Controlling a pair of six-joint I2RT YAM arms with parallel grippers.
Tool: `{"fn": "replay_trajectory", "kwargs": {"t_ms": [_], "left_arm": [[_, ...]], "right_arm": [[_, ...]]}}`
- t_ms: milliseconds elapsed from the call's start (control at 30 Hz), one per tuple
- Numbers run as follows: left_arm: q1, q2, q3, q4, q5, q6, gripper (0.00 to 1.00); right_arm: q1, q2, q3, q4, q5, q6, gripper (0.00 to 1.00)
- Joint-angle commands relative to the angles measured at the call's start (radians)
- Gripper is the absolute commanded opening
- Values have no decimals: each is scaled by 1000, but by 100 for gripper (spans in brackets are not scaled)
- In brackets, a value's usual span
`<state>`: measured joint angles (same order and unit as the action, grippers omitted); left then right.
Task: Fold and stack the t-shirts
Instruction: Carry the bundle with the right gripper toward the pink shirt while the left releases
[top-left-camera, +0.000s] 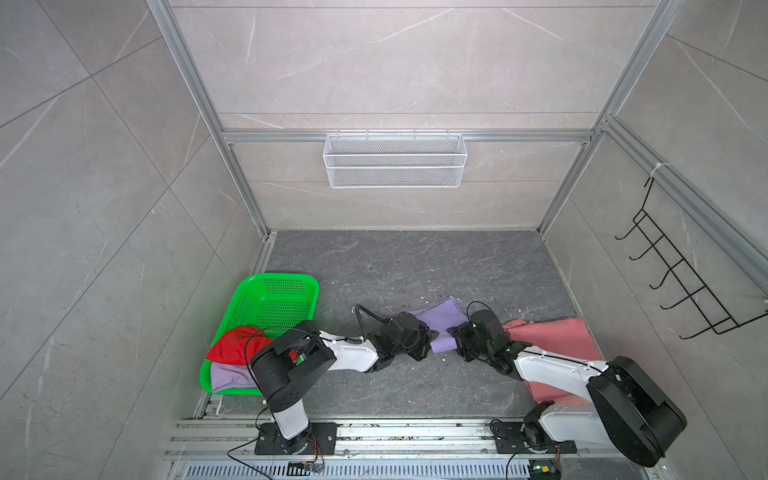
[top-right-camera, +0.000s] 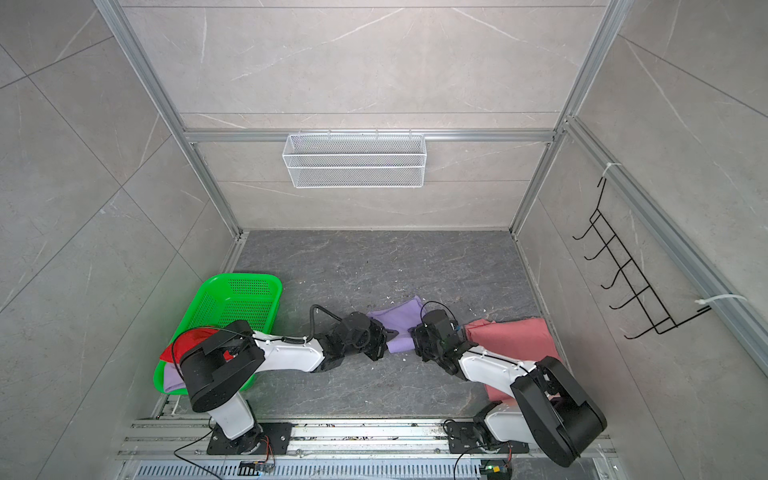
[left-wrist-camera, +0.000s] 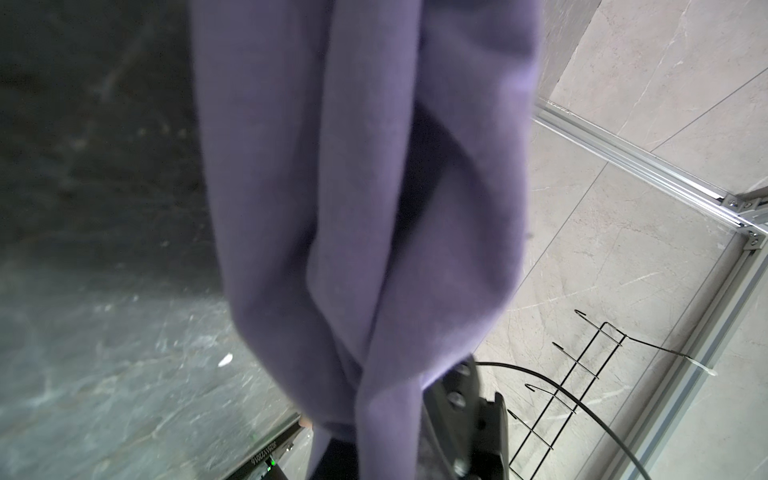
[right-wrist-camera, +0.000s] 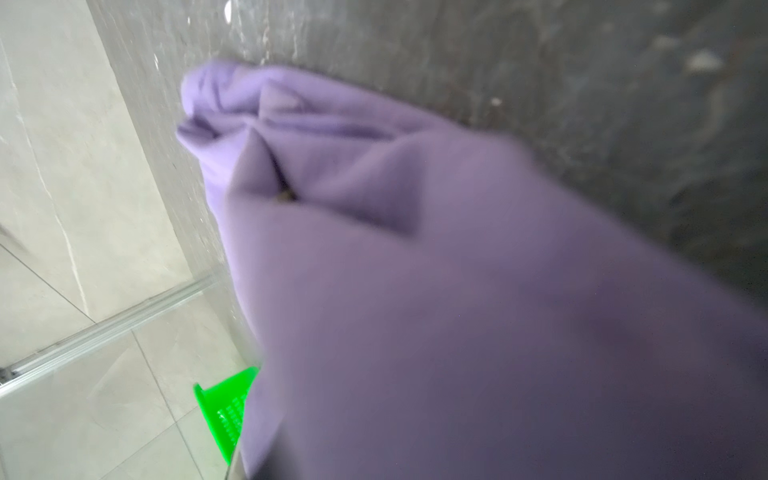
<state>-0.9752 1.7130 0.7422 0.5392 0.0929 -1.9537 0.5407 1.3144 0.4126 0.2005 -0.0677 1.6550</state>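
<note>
In both top views my left gripper (top-left-camera: 433, 333) and right gripper (top-left-camera: 451, 331) meet at the lavender shirt (top-left-camera: 440, 320) — wrist views show mostly cloth, jaws hidden — I can't tell either grip.

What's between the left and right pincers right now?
The lavender t-shirt fills the gap between left pincer and right pincer, in both top views.

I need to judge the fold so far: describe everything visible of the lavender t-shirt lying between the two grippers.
The lavender t-shirt is soft, plain knit cloth with no print showing. It is bunched into a small, rough four-sided shape with loose pleats, not a neat fold. Its far part lies on the dark stone-look tabletop, mid-table. The left gripper and the right gripper meet at its near edge, where the cloth gathers. The folds hide whether either is clamped on it.
</note>
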Motion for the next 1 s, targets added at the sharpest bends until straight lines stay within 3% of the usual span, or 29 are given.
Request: {"fn": "replay_trajectory", "kwargs": {"t_ms": [0,200,333,467,567,700,967], "left_arm": [[31,-94,-12,-58,16,25,31],[140,-253,-30,-302,17,175,61],[268,-366,-64,-428,32,274,67],[391,-417,-13,-575,68,477,67],[452,-364,159,-790,119,731,68],[452,-236,397,-1018,66,999,71],[457,9,648,-1072,52,1140,72]], "right_arm": [[-13,-7,43,-145,52,-22,0],[-45,47,228,-407,42,-204,0],[-119,70,328,-546,34,-338,0],[-232,83,448,-679,26,-494,0],[-317,98,557,-781,27,-625,0],[-429,108,671,-889,39,-760,0],[-680,136,839,-1055,-53,-934,0]]}}
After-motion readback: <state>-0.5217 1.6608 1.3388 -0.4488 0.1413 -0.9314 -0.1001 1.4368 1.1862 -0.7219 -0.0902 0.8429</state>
